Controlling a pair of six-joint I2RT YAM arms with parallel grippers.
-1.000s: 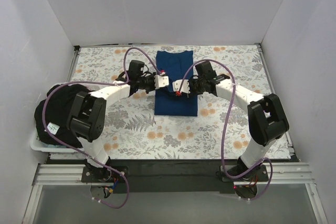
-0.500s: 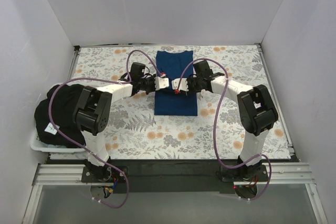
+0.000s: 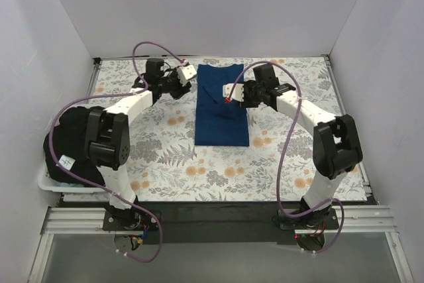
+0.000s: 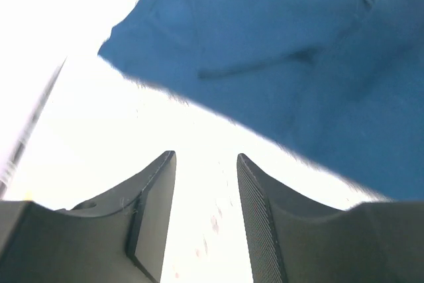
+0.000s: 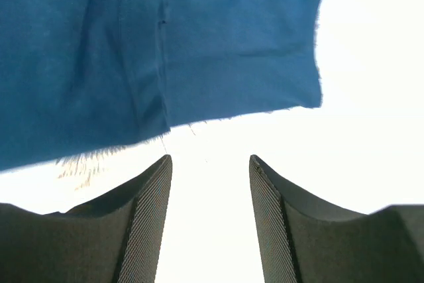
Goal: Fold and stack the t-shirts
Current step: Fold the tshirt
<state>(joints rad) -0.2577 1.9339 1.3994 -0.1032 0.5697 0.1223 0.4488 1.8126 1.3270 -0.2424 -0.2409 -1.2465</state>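
A dark royal blue t-shirt point(image 3: 222, 107) lies folded into a long narrow rectangle on the floral cloth point(image 3: 298, 157), collar end toward the back. My left gripper point(image 3: 191, 71) hovers just off its far left corner, open and holding nothing. In the left wrist view the blue t-shirt point(image 4: 298, 64) fills the upper right beyond the open left gripper point(image 4: 205, 157). My right gripper point(image 3: 226, 91) stands open over the shirt's right side near the far end. In the right wrist view the blue t-shirt point(image 5: 165, 44) hangs across the top, ahead of the empty right gripper point(image 5: 210, 158).
A heap of black t-shirt cloth point(image 3: 69, 137) with a small white tag point(image 3: 66, 161) sits in a white bin point(image 3: 48, 183) at the left edge. White walls close in the back and both sides. Purple cables loop over both arms.
Both grippers have opened and left the middle of the blue shirt. The left one moved back and left, off its corner; the right one moved toward the far end.
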